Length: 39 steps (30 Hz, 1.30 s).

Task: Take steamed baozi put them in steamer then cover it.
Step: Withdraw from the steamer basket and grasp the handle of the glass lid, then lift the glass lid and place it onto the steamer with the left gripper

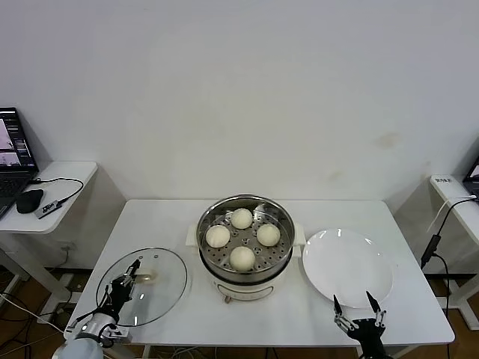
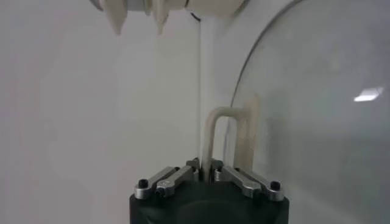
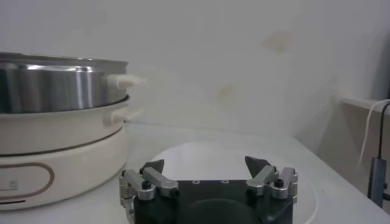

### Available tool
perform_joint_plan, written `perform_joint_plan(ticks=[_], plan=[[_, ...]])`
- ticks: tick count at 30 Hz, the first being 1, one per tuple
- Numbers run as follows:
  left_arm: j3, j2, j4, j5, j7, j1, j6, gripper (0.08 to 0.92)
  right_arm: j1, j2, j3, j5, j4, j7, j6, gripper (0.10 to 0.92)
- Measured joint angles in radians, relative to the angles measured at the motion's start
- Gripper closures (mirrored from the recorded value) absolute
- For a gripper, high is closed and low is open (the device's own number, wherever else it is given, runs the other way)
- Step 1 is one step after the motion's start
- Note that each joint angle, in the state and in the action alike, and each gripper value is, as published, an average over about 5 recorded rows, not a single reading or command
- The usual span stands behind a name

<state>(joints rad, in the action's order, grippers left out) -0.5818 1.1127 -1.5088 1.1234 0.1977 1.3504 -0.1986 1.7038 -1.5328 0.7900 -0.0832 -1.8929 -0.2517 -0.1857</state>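
Four cream-white baozi (image 1: 242, 258) sit on the perforated tray inside the steel steamer (image 1: 208, 217) at the table's middle. The steamer also shows in the right wrist view (image 3: 61, 82). The glass cover (image 1: 161, 299) lies flat on the table to the steamer's left. My left gripper (image 1: 129, 278) is over the cover. In the left wrist view it (image 2: 205, 168) is shut on the cover's cream-white handle (image 2: 213, 131), with the glass (image 2: 317, 115) beside it. My right gripper (image 1: 358, 303) is open and empty near the table's front edge, just in front of the white plate; it also shows in the right wrist view (image 3: 207, 164).
An empty white plate (image 1: 346, 265) lies right of the steamer and shows in the right wrist view (image 3: 237, 155). A side table on the left (image 1: 60, 176) holds a laptop and a mouse (image 1: 30, 200). Another side table (image 1: 456, 191) stands at the right with cables.
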Motion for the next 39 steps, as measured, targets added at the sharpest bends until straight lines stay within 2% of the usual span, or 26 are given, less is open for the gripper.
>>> perform_joint_plan(ticks=[10, 23, 32, 39], plan=[[-0.049, -0.043, -0.15, -0.054, -0.03, 0.071, 0.09, 0.851, -0.007, 0.016, -0.012, 0.002, 0.002, -0.003, 0.0, 0.203], [-0.094, -0.151, -0.39, -0.162, -0.138, 0.102, 0.248, 0.851, -0.008, 0.02, -0.021, 0.029, 0.007, -0.008, -0.012, 0.203], [-0.003, -0.212, -0.533, -0.218, -0.197, 0.05, 0.374, 0.851, 0.005, 0.003, -0.018, 0.092, -0.012, 0.005, -0.023, 0.203], [0.137, -0.214, -0.567, -0.204, -0.255, -0.061, 0.479, 0.851, 0.004, -0.005, -0.012, 0.162, -0.006, 0.02, -0.023, 0.203]])
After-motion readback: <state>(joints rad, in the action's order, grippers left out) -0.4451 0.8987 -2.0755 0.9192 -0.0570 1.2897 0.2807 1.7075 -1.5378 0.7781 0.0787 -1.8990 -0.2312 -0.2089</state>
